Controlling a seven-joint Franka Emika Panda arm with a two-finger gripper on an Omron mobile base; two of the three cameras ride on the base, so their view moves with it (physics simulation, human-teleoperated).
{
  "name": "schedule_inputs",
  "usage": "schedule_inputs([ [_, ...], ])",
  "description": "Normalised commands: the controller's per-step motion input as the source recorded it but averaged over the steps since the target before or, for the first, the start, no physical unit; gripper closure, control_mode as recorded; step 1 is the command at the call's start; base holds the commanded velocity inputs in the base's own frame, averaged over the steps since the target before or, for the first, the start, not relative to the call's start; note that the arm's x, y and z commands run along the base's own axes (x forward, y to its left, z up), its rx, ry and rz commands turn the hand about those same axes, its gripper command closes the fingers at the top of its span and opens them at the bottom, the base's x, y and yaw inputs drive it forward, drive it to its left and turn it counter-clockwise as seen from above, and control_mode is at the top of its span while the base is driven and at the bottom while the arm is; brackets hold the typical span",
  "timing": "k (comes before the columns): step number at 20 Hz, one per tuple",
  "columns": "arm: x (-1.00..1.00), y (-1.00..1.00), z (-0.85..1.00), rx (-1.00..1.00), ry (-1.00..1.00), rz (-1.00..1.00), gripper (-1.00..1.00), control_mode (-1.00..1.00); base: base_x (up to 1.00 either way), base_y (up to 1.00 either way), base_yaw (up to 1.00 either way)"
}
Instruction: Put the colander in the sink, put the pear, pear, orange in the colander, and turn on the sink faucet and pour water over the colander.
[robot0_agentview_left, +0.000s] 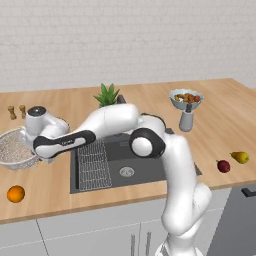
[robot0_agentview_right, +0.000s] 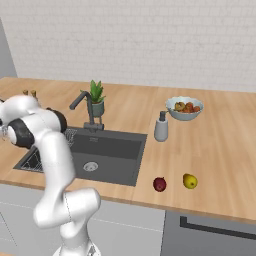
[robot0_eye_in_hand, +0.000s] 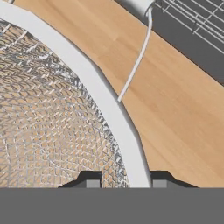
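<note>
The gripper (robot0_eye_in_hand: 123, 183) is open around the white rim of the colander (robot0_agentview_left: 15, 148), one fingertip inside the mesh and one outside. The colander sits on the wooden bench (robot0_agentview_left: 220, 127) just left of the sink (robot0_agentview_left: 142, 172), with the orange (robot0_agentview_left: 16, 194) near it toward the bench's front edge. The dark red pear (robot0_agentview_left: 223, 166) and yellow pear (robot0_agentview_left: 241, 157) lie side by side right of the sink.

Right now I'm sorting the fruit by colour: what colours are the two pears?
One pear is dark red, the other yellow; the right base view shows them best.
</note>
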Motion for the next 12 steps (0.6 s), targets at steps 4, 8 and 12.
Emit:
schedule_inputs([
  [4,-0.75,-0.20,0.89,0.13,-0.25,0.00,1.00,-1.00,0.00,0.00,0.00],
  [8,-0.81,-0.44,1.00,0.22,-0.20,-0.03,1.00,-1.00,0.00,0.00,0.00],
  [12,-0.91,-0.91,0.85,0.30,-0.08,-0.16,1.00,-1.00,0.00,0.00,0.00],
])
